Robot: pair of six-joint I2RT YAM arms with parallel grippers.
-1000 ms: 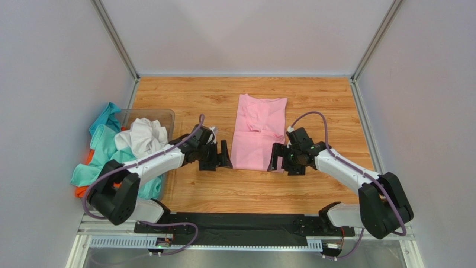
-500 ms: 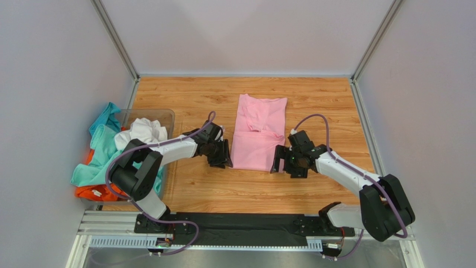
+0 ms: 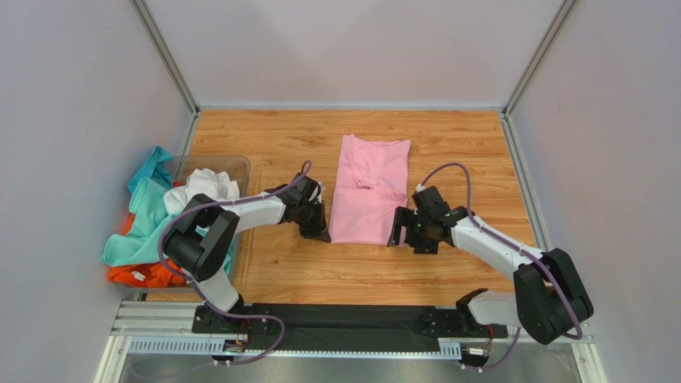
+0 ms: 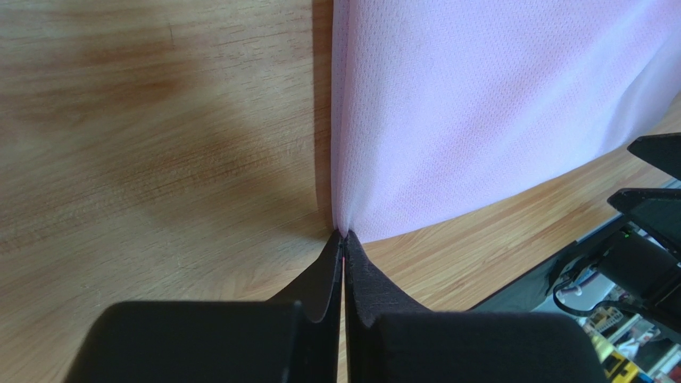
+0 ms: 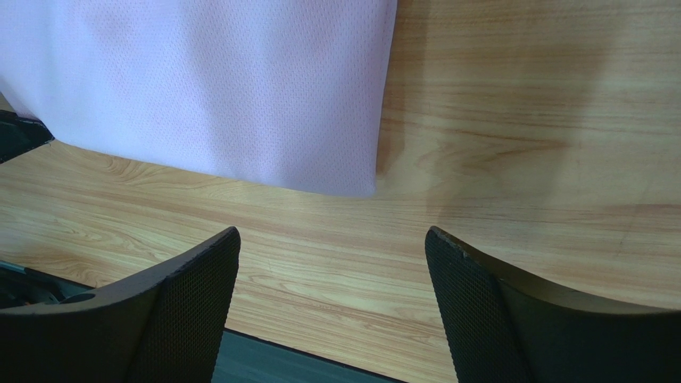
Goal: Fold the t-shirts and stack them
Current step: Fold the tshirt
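Left gripper (image 3: 318, 229) just shut. Its jaws were wide a second ago and are now pressed together, pinching the near-left corner of the pink t-shirt (image 3: 369, 191); in the left wrist view the fabric puckers into the tips. Right gripper (image 3: 397, 227) lags: jaws spread, narrowing only slightly, with the near-right corner lying just ahead of them on the table (image 3: 272, 144), not gripped. We judge one corner secured and one pending, so the next fold can't start yet.

The pink shirt lies flat mid-table, already folded narrow. The white t-shirt (image 3: 204, 191) is heaped on the clear bin (image 3: 232, 163) at left. The teal t-shirt (image 3: 144, 211) and orange t-shirt (image 3: 148, 275) are draped beside it, well apart from the pink one. We see nothing lying across the pink shirt. Our one worry is that a lone pinch drags it askew.
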